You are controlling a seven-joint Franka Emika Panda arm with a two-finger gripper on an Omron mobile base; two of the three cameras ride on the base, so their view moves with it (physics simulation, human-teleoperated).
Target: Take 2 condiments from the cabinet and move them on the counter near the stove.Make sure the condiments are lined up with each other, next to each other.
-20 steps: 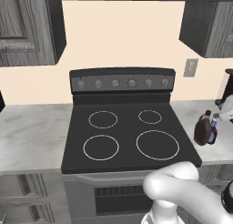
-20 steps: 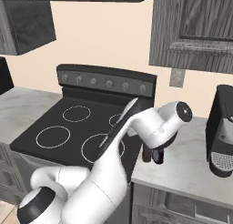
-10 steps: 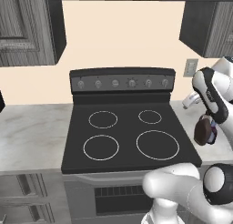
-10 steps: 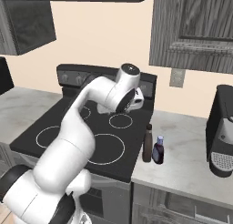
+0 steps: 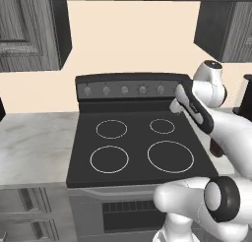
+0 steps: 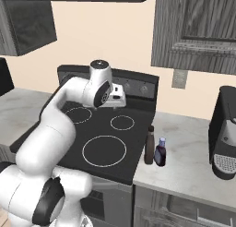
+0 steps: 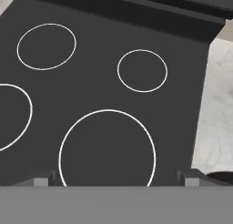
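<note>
we see the gripper hanging above the back part of the stove, in front of its raised knob panel, its jaws spread wide with nothing between them. in the hand view the two dark fingertips stand far apart at the bottom edge, and below them lies the black glass top of the stove with its white burner rings; a strip of pale counter runs along the right.

in the left base view the gripper sits near the right end of the knob panel, over the stove, with the white arm bending back toward us.

out from there, to the right of the stove, the two condiments stand on the marbled counter close to the stove's edge. the brown bottle is upright and nearest the stove; the smaller purple-blue bottle stands just beside it on the right. they look side by side, touching or nearly so; we cannot tell which.

farther right on the same counter stands a black coffee machine. above it hangs the grey wood-grain cabinet, its door shut.
</note>
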